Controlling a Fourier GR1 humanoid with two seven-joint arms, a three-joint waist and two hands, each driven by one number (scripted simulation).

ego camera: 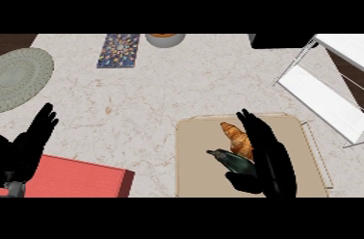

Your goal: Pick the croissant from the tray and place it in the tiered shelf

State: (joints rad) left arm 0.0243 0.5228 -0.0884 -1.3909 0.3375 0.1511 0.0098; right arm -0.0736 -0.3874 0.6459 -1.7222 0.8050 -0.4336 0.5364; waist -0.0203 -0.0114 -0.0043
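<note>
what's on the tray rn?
On the tray: the croissant and a dark object below it. The right hand lies over the tray's right part, fingers straight, so anything beneath it is hidden.

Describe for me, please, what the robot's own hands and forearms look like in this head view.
Both hands are plain black, with long slender fingers and a thumb; the left hand shows at the view's left edge, the right hand above the tray. No markings or cables are visible on them. Only a small grey part shows under the left hand.
</note>
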